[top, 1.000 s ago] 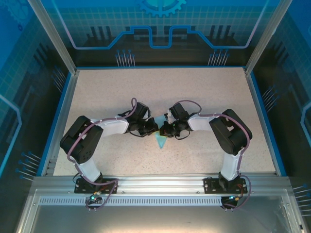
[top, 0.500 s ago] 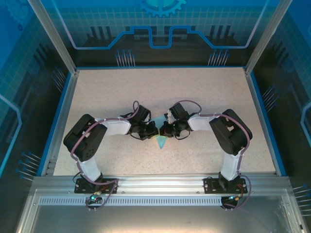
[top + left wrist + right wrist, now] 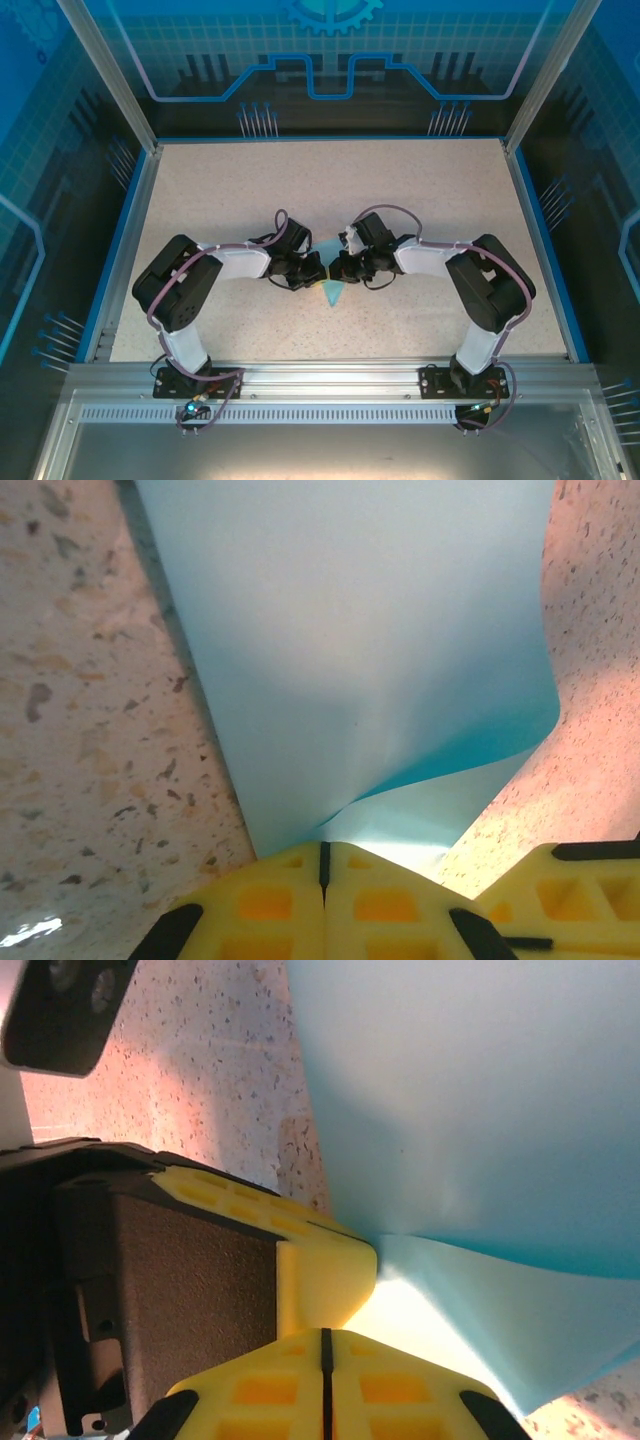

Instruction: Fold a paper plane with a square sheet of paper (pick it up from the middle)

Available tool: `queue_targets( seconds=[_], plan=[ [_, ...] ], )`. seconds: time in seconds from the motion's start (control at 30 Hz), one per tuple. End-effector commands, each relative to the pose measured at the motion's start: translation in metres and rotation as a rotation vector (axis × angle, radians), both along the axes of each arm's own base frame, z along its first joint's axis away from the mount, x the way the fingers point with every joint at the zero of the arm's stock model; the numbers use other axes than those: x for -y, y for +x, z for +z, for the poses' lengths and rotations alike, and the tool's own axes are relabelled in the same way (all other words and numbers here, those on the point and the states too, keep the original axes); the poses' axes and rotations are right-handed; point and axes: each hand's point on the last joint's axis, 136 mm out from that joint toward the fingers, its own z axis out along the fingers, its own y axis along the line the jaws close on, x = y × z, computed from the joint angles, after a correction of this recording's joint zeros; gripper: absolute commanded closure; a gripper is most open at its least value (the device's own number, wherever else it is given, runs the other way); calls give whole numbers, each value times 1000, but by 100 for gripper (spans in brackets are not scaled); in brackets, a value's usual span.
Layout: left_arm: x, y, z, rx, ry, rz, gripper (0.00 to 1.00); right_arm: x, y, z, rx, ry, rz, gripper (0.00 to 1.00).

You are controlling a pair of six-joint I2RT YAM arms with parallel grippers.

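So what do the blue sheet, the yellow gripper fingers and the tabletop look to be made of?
Blue sheet: thin matte paper, going by its soft curl and crisp edges. Fingers pinching it: probably moulded yellow plastic, with recessed pockets and a dull sheen. Tabletop: speckled beige with a small glint, so stone-look laminate or composite; cannot tell which.

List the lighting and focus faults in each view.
Top external: sharp, with an evenly lit table, dark surroundings, and the paper tiny. Left wrist: the paper is close and soft, with a dark shadow along its left edge, a glare spot on the table at bottom left, and the left gripper slightly soft. Right wrist: a pink cast on the table, and a washed-out bright patch on the paper beside the right gripper.
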Motion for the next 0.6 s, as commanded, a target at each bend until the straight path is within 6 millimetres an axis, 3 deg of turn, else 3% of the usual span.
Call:
queue_targets(
  seconds=[0.0,0.57],
  plan=[
    [-14,-22,-27,-87,84,10,97,-2,-32,-7,-50,-5,71,92],
    [-14,-22,-27,-84,89,16,97,8,-56,-26,-98,-45,109,92]
  ],
)
